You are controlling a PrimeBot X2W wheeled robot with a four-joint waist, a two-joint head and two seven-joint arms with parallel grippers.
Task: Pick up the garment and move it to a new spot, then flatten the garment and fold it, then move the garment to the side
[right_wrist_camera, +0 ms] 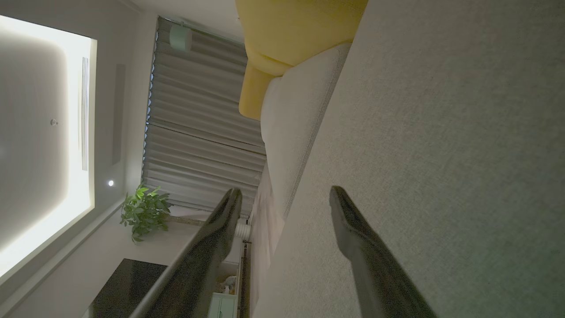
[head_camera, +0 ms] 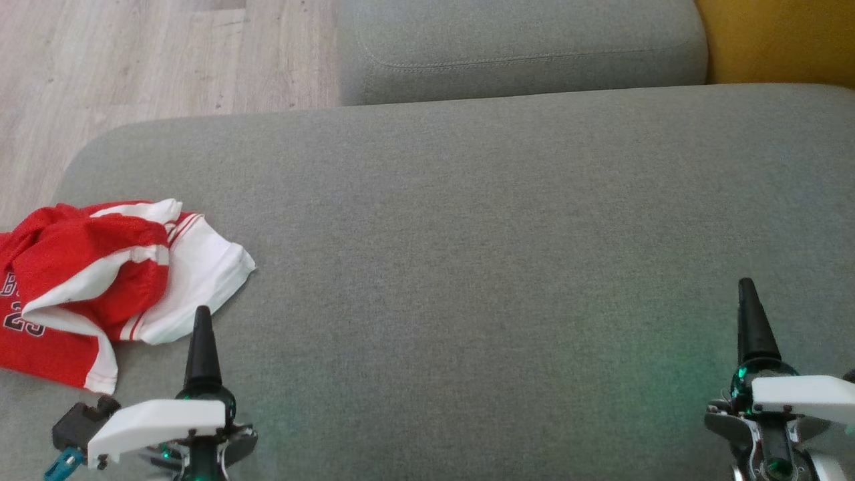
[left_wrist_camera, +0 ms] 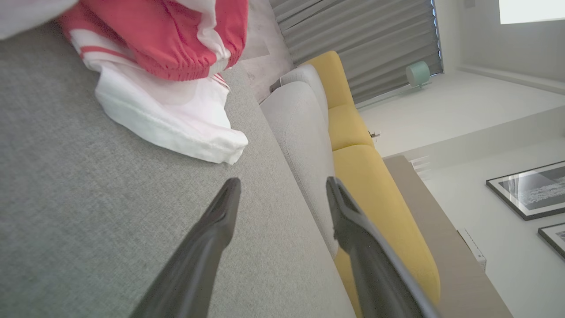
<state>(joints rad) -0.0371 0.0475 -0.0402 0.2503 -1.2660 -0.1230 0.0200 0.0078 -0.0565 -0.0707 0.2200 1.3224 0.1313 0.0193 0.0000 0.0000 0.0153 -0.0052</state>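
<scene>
While the red-and-white garment lies crumpled at the left edge of the grey sofa seat, toward its near corner, the head view has the left gripper just beside the cloth's white hem. The right gripper is well apart from it, near the seat's right edge over bare upholstery. In the left wrist view, the two dark fingers stand wide apart with nothing between them. The bunched garment lies just ahead of their tips, and the grey back cushion and a yellow cushion are farther off. In the right wrist view, the fingers are likewise spread and empty above the seat. By my reading, nothing of the task is done: lifting, moving, flattening, folding and setting aside are all left.
</scene>
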